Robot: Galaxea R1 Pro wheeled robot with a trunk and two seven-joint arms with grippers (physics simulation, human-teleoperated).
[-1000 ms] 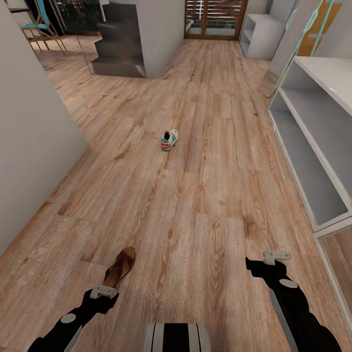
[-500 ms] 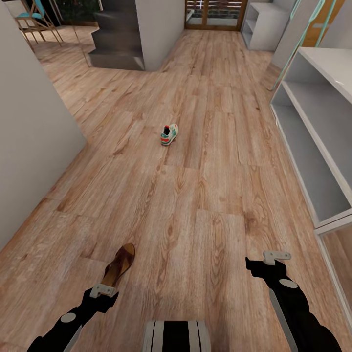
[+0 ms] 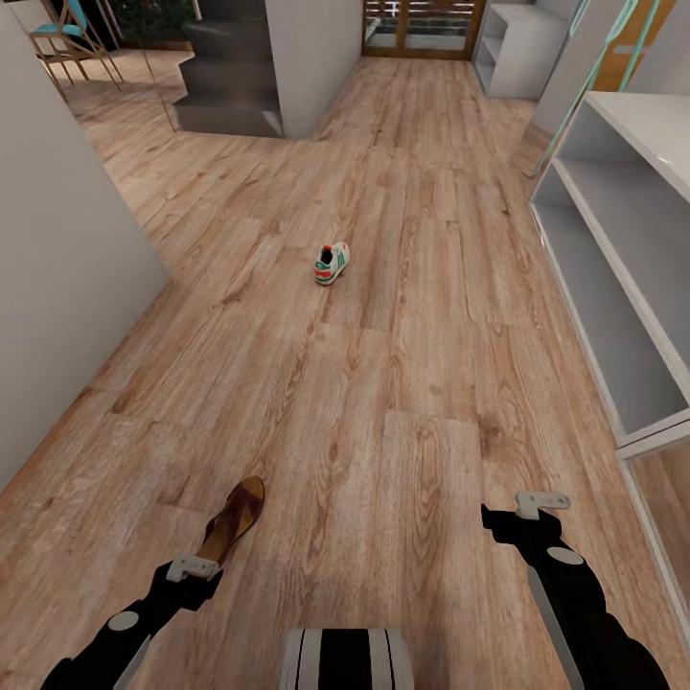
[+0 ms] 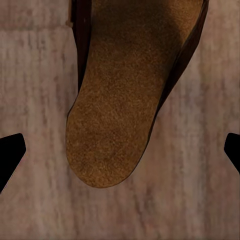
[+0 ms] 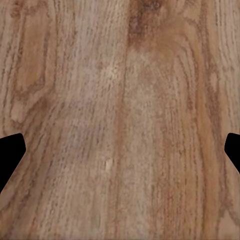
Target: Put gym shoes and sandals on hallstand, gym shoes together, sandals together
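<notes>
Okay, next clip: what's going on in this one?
A two-armed robot is in a corridor tidying shoes onto a rack. Its left hand hangs open above a brown sandal lying on the wood floor; the wrist view looks straight down on the insole between the spread fingers. The right hand is open and holds nothing, over bare planks. One gym shoe sits further up the corridor, and the hallstand at the right has nothing on the shelves in view.
</notes>
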